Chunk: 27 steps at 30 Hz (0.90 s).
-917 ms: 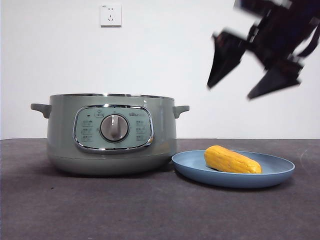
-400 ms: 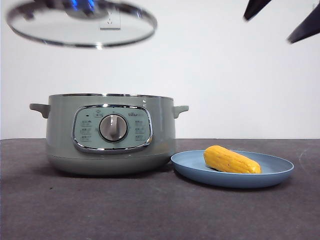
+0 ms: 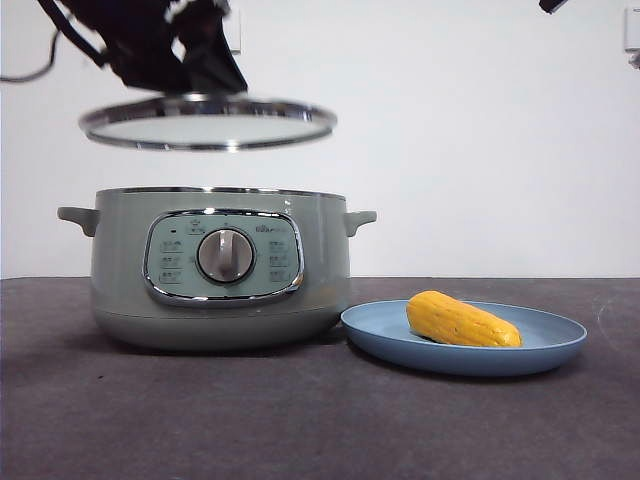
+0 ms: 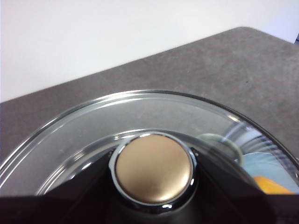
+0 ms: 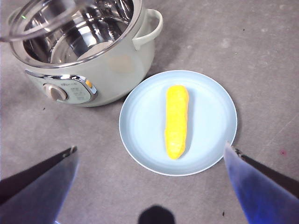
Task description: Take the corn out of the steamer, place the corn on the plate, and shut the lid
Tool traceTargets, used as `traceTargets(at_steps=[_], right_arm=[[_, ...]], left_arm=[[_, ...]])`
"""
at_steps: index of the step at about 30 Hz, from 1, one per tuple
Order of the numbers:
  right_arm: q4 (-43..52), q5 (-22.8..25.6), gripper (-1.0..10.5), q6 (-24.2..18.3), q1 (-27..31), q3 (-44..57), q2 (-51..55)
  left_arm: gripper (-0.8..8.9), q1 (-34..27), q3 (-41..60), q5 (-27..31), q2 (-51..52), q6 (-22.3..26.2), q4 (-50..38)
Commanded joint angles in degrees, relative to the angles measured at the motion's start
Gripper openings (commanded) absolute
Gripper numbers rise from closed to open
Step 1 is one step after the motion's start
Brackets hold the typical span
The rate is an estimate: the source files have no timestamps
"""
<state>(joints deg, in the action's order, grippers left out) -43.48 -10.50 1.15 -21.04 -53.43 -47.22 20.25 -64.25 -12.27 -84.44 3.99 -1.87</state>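
The corn (image 3: 463, 320) lies on its side on the plate (image 3: 560, 345), near the middle, and nothing grips it. From the right wrist view the cob (image 5: 176, 121) lies straight below the right pincer (image 5: 149, 184), which hangs high above with its jaws spread wide and nothing between them; in the front view only a dark tip shows at the top corner. The plate (image 5: 140, 140) sits on the grey surface (image 3: 300, 420) just beside the steamer (image 3: 220, 270); whether their edges touch cannot be told.

The steamer stands uncovered, its bare metal bowl (image 5: 79, 32) visible from above, its control panel and dial turned toward the front camera.

The lid (image 3: 207, 122) hangs in the air above the steamer, roughly level and apart from the pot's rim. The left pincer (image 3: 190, 55) grips it from above: in the left wrist view its black jaws are closed on either side of the knob (image 4: 153, 169), which reads tan with a chrome ring. Through the glass (image 4: 140, 112) below this pincer a sliver of the plate and the corn shows.
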Motion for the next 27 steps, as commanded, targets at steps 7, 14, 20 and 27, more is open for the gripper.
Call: traceTargets(at_steps=[7, 14, 20, 27], right_arm=[[-0.5, -0.1, 5.7, 1.0, -0.1, 0.4, 0.0], [-0.7, -0.1, 5.7, 1.0, -0.1, 0.4, 0.0], [-0.7, -0.1, 5.7, 0.9, -0.1, 0.4, 0.0], [-0.7, -0.1, 5.7, 0.5, -0.1, 0.4, 0.0]], left_arm=[[-0.08, 0.0, -0.5, 0.0, -5.7, 0.6, -6.6], [-0.08, 0.0, -0.5, 0.1, -7.8, 0.6, -5.9], [-0.08, 0.0, -0.5, 0.1, -8.2, 0.6, -4.1], [-0.08, 0.7, -0.5, 0.2, -8.2, 0.8, -0.2]])
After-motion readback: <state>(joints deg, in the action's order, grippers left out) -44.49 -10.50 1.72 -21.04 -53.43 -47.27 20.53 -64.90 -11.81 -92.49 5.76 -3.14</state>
